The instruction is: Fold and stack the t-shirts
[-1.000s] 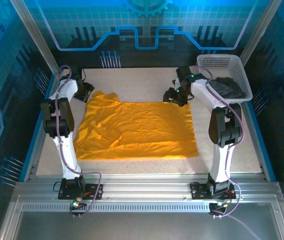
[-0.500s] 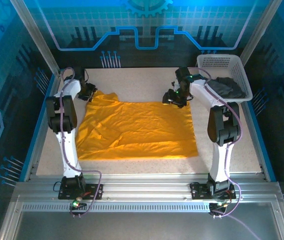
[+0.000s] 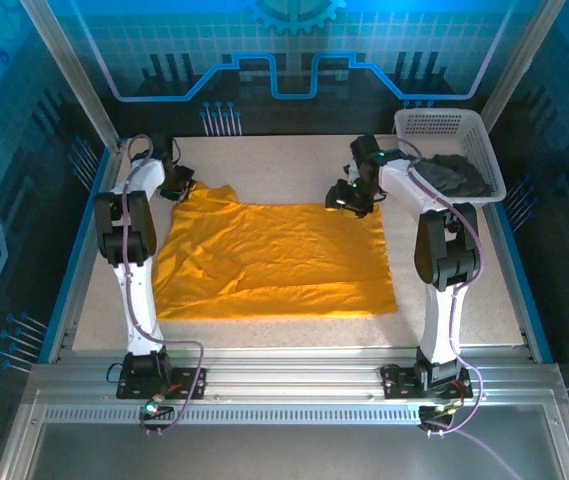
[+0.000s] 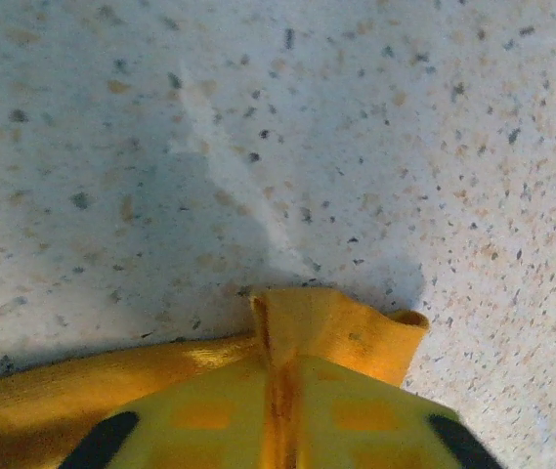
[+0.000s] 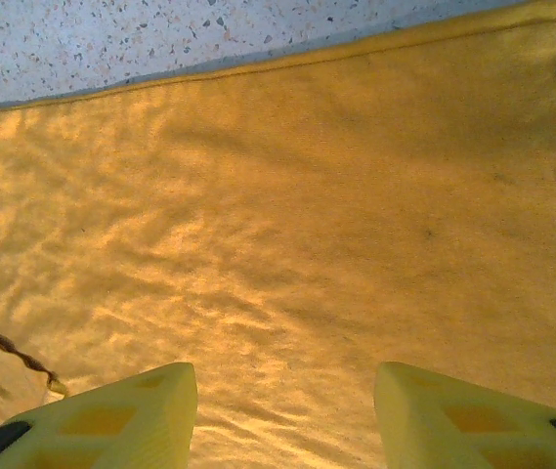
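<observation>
White plastic lattice basket (image 3: 444,118) held the dark charcoal grey t-shirt (image 3: 454,175). Wrinkled bright orange-yellow t-shirt (image 3: 274,255) lay spread on the speckled tabletop (image 3: 284,165). Left tool (image 4: 279,366) was clenched on its far corner; right tool (image 5: 285,379) was released, over its far edge.

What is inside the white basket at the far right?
A crumpled dark grey t-shirt lies in the white basket. It covers the floor beneath, so anything under it is hidden.

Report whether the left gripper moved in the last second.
Yes. In the top view the left gripper has edged right, away from the left edge of the table, onto the far-left corner of the orange t-shirt.
</observation>
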You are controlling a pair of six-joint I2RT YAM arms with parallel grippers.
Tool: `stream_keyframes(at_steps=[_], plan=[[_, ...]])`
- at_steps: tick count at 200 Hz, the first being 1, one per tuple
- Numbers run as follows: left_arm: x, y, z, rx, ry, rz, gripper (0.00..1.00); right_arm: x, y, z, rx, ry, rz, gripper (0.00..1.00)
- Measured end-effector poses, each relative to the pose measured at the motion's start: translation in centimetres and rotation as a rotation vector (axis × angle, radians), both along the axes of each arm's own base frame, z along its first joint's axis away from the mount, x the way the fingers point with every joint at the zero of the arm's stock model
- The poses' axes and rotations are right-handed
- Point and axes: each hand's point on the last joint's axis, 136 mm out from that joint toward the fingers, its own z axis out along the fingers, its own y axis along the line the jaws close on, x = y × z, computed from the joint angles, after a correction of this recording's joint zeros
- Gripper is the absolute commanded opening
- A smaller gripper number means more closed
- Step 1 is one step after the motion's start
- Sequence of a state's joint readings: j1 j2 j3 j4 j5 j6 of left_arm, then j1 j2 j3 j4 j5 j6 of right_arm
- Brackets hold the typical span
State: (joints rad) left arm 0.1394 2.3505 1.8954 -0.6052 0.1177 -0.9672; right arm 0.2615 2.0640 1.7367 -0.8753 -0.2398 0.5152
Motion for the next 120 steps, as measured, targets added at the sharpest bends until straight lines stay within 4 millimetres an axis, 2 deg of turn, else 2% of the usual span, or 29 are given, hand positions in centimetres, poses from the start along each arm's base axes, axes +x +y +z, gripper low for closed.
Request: stream_keyframes(at_steps=[8,37,64,98,120], plan=[[0.0,-0.1,0.0,0.003,-0.002,-0.009,0.0,0.0,0.0,0.0,-0.001,0.001,-0.001,0.51],[0.1,-0.2,0.0,0.007,-0.002,-0.008,0.0,0.3,-0.9,-0.2,-0.03,-0.001,-0.028,0.49],[0.1,-0.3,0.5,0.029,-0.009,-0.01,0.0,1.7,-3.6,-0.9,-0.129,-0.002,-0.115,0.48],[0.6,-1.2,3.4,0.046,-0.064,-0.037,0.0,5.2,-7.5,-2.5,-0.3,-0.015,-0.249,0.47],[0.7,-2.0,5.5,0.049,-0.104,-0.053,0.0,6.6,-9.5,-3.9,-0.386,-0.012,-0.3,0.47]])
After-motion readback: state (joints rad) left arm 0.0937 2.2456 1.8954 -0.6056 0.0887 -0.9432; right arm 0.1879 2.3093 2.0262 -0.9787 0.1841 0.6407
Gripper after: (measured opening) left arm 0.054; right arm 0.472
